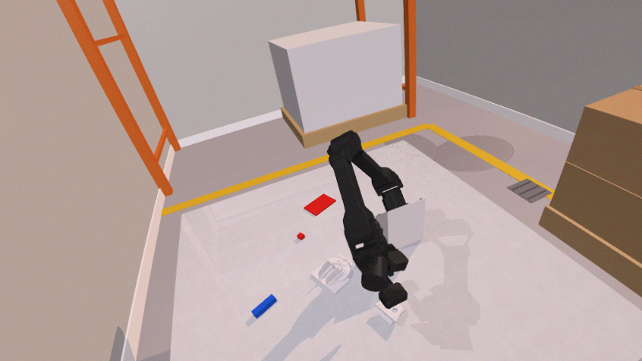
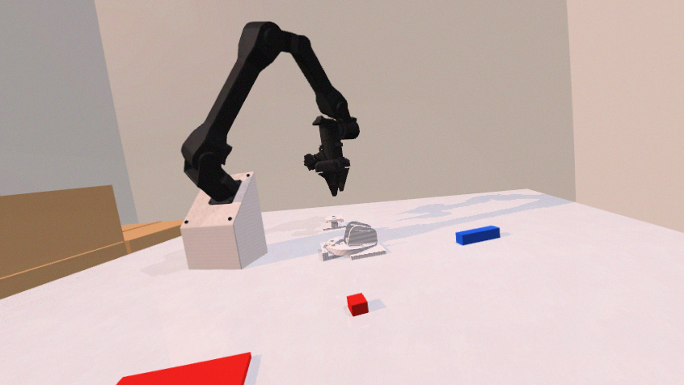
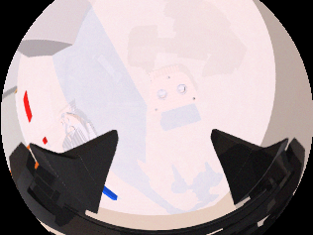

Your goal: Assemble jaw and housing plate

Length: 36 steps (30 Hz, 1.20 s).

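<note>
While peering down past the gripper point(image 1: 394, 278) point(image 2: 337, 191) point(image 3: 164, 131), note both fingers spread wide, nothing between them: released, tips down, clear above the table point(image 1: 247, 251) point(image 2: 430, 297) point(image 3: 228, 123). Trace the black arm point(image 1: 352, 188) point(image 2: 234, 95) back to its pale pedestal point(image 1: 406, 224) point(image 2: 213, 246) point(image 3: 54, 21), folded high at the elbow.

Find the plate point(image 1: 390, 311) point(image 2: 333, 219) point(image 3: 173, 98) below, white, pierced by two round holes (small dark dots near its corners in the wrist view). Mark it as apart from the white assembly point(image 1: 332, 274) point(image 2: 361, 234) point(image 3: 78, 128), not on it; partly covered by the gripper from the top. See ribbed, curved parts on that assembly's flat base. Cannot tell jaws, pins or gear teeth apart (pale on pale), nor judge the mesh.

Log also a red cube point(image 1: 300, 235) point(image 2: 357, 304) point(image 3: 45, 140), loose on the table, between the assembly and a flat red slab point(image 1: 319, 204) point(image 2: 191, 370) point(image 3: 28, 106). Add a blue bar point(image 1: 263, 306) point(image 2: 478, 234) point(image 3: 110, 192), lying lengthwise on the assembly's far side from the pedestal. Spot stacked brown boxes point(image 1: 596, 179) point(image 2: 61, 225) beyond the table.
</note>
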### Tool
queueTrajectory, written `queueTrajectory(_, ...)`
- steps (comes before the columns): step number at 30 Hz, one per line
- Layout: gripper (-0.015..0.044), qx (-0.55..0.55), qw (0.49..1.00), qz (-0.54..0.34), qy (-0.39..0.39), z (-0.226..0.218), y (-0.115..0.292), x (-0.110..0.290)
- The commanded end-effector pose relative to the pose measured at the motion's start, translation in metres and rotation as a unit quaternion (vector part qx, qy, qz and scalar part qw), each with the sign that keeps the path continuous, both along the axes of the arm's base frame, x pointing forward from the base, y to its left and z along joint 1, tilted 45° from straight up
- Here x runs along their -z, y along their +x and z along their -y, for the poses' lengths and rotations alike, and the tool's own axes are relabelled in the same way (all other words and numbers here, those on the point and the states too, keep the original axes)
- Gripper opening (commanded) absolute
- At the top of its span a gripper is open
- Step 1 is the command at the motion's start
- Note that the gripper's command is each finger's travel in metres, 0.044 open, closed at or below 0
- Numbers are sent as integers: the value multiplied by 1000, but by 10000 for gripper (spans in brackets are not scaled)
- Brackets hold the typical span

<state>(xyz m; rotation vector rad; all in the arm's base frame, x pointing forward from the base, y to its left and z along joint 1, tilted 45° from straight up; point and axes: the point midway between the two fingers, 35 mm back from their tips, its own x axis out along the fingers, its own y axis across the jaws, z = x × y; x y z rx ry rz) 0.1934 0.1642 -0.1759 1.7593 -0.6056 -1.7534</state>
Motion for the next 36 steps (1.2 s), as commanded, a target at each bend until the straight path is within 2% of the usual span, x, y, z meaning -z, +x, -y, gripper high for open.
queueTrajectory(1,440,-32,999,-32,-5,-3,-7,5)
queueTrajectory(11,440,-106,989,-100,-14,-10,-21,15)
queueTrajectory(16,440,-107,989,-101,-15,-9,-21,17)
queueTrajectory(21,440,-107,989,-101,-16,18,-21,41)
queueTrajectory(36,440,-107,989,-101,-16,19,-21,42)
